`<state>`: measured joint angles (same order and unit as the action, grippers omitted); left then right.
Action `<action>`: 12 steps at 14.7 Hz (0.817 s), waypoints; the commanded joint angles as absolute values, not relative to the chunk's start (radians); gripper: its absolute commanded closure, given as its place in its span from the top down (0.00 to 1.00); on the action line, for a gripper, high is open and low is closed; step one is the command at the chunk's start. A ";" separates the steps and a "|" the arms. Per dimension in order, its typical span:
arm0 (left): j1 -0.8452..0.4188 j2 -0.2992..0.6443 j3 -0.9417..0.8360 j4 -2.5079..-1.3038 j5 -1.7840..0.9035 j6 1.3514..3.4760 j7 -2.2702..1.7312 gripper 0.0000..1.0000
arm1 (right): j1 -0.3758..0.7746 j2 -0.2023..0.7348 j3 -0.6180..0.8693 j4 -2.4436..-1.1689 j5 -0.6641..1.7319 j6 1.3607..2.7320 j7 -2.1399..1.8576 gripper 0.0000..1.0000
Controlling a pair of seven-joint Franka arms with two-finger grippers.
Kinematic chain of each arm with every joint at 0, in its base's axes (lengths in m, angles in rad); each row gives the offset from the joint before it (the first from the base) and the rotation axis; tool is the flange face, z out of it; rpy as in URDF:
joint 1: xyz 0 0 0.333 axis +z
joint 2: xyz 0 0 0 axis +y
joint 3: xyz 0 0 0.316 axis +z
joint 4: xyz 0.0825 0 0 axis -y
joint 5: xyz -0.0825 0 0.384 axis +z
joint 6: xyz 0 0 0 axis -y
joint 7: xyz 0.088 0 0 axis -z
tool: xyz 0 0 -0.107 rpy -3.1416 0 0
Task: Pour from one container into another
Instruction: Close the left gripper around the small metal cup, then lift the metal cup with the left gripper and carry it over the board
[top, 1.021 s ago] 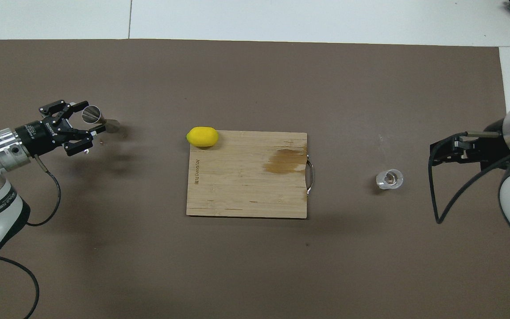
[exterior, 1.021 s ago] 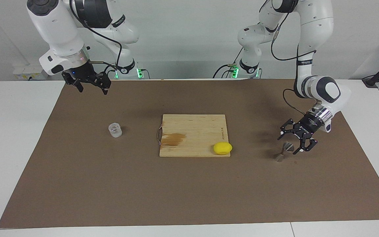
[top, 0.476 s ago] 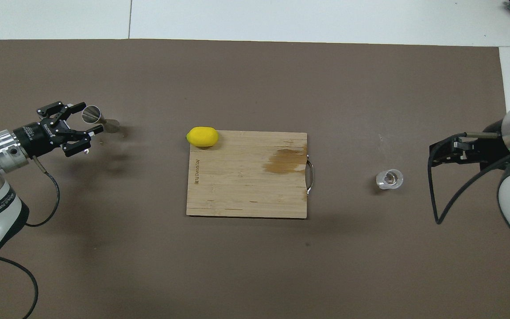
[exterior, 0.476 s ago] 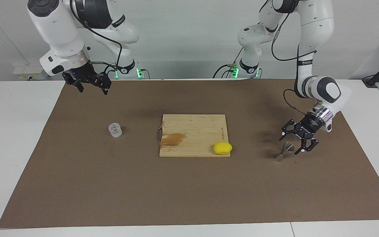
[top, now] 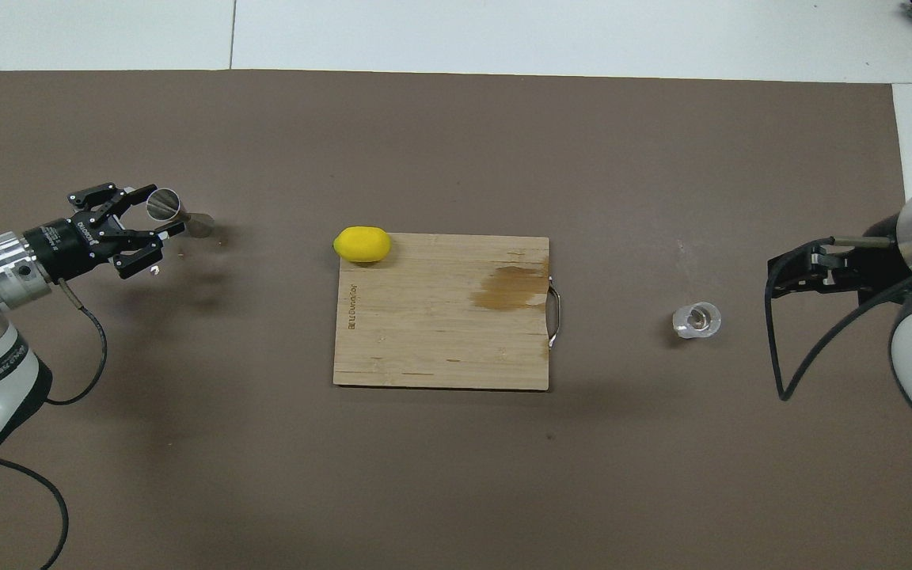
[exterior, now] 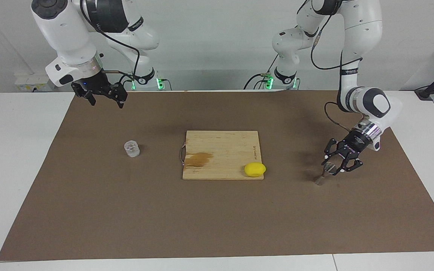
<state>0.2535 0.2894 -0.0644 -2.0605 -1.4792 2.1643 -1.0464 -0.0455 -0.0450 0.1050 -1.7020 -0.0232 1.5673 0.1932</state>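
The silvery hourglass jigger stands on the brown mat toward the left arm's end of the table. My left gripper reaches in low from the side and is shut on the jigger's upper cup. The small clear glass tumbler stands alone toward the right arm's end, with something brownish in its bottom. My right gripper waits open in the air, over the mat near the robots and well apart from the tumbler.
A wooden cutting board with a dark stain and a metal handle lies in the middle of the mat. A yellow lemon rests at the board's corner toward the jigger.
The left gripper's fingers have closed in onto the jigger's upper cup. The right arm and the tumbler have not moved.
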 commanded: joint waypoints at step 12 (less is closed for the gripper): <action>0.143 0.210 -0.123 -1.963 -1.514 2.175 -1.302 0.00 | -0.052 -0.074 0.110 -1.738 -0.021 1.571 0.184 1.00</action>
<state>0.1894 0.2669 -0.1135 -1.9514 -1.4943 2.1307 -1.1954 -0.0454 -0.0466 0.1053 -1.7093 -0.0232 1.5673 0.1931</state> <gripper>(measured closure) 0.498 0.000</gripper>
